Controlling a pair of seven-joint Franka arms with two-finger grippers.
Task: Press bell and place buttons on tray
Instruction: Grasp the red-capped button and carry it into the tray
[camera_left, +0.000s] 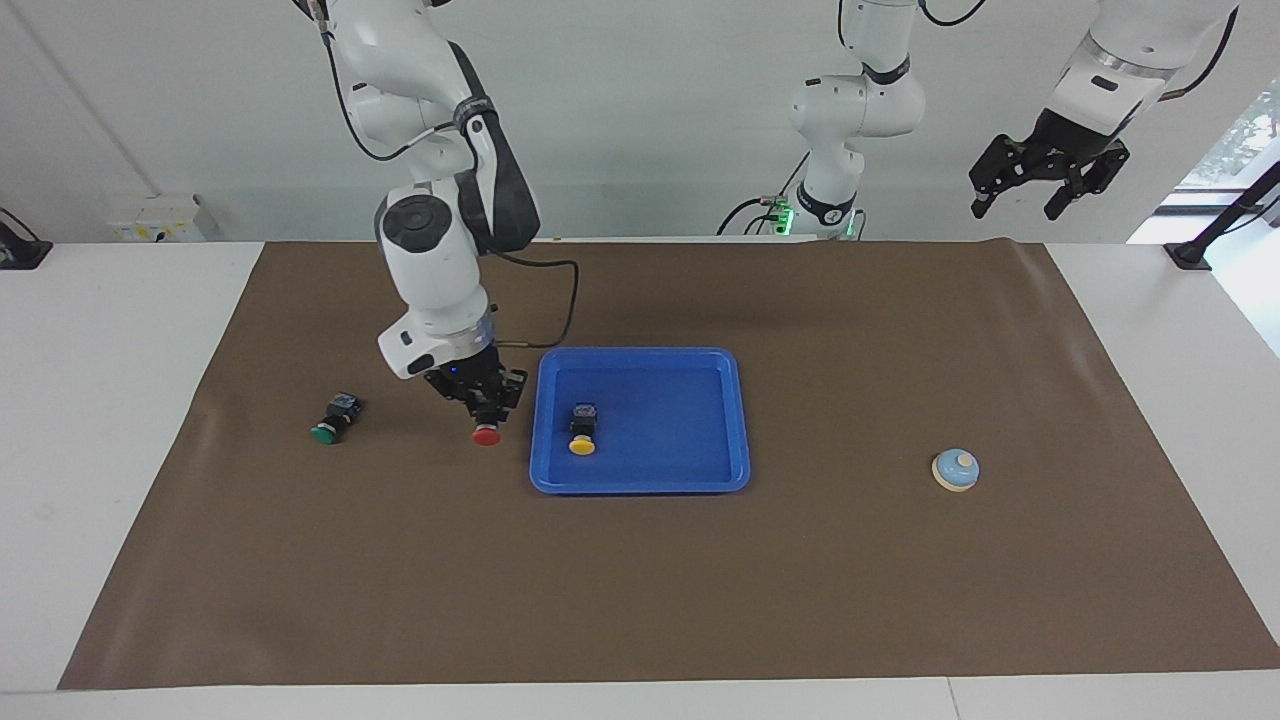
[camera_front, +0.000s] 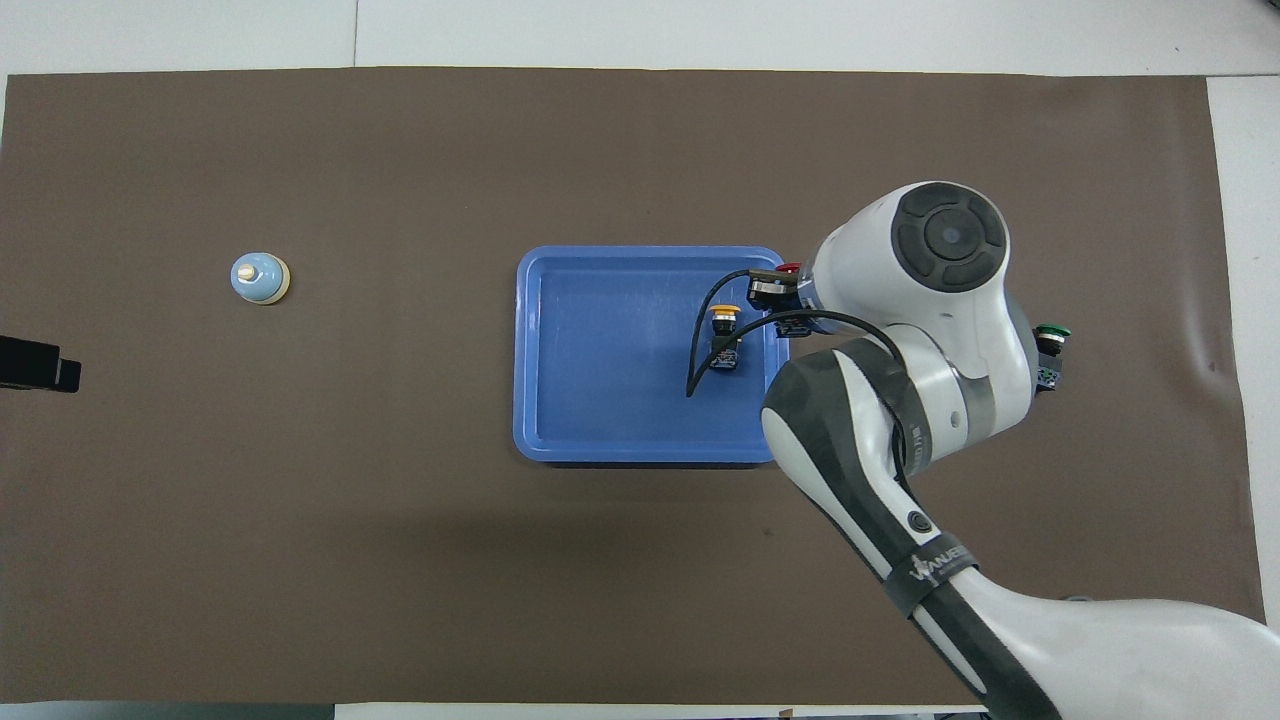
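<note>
The right gripper, clenched on the red button, hangs just beside the tray; the left gripper waits released.

Yellow button in tray (arm-side); green button on mat.

Table w/ brown mat; on mat: tray, green button, bell.

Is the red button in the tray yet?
Not yet. The right gripper holds the red button in the air beside the tray, just outside its rim.
</note>
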